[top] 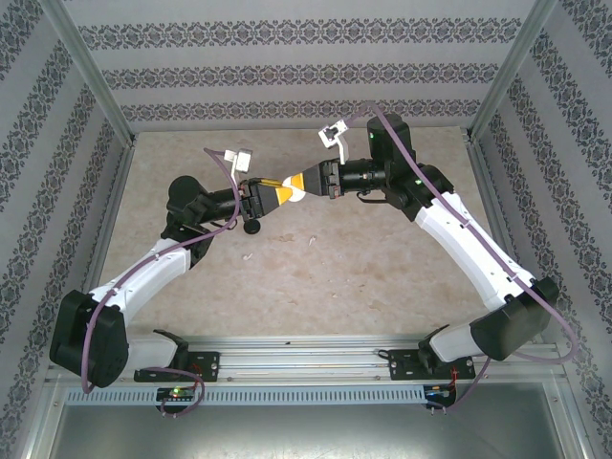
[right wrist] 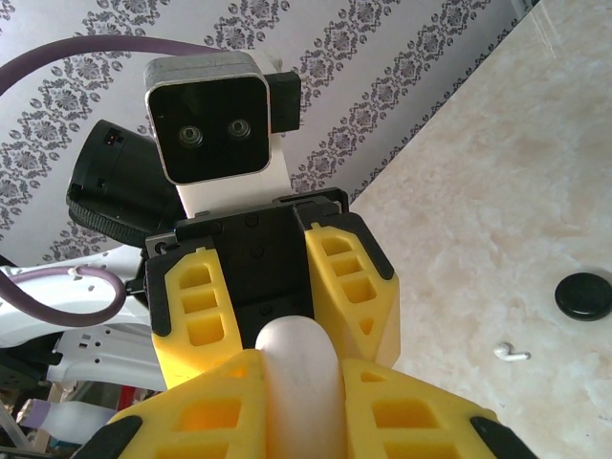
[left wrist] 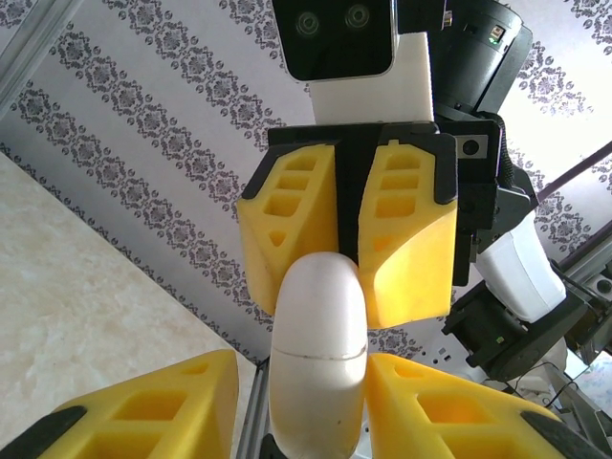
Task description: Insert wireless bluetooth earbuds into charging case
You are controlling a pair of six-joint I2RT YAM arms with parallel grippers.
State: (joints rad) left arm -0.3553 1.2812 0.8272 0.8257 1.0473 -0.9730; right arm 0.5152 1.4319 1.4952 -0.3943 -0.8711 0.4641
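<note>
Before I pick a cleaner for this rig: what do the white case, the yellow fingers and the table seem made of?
The case: likely glossy white plastic, smooth with a fine seam. The fingers: matte yellow plastic, perhaps printed, given the blocky cut-outs. The table: beige marbled surface with slight sheen; stone or laminate, cannot tell.

We look down and forward from above and behind the arms' bases point(top: 191, 365), far enough off to take in the whole table point(top: 382, 277) and its papered walls. The left wrist camera point(right wrist: 212, 124) sits close behind its own fingers point(left wrist: 143, 411) and faces the right gripper point(left wrist: 346, 296) head-on (the right wrist camera point(left wrist: 339, 33) stares straight back at us). That one looks just as closely at the left gripper point(right wrist: 287, 339). All three views share the white case point(top: 295, 195) where the grippers meet.
</note>
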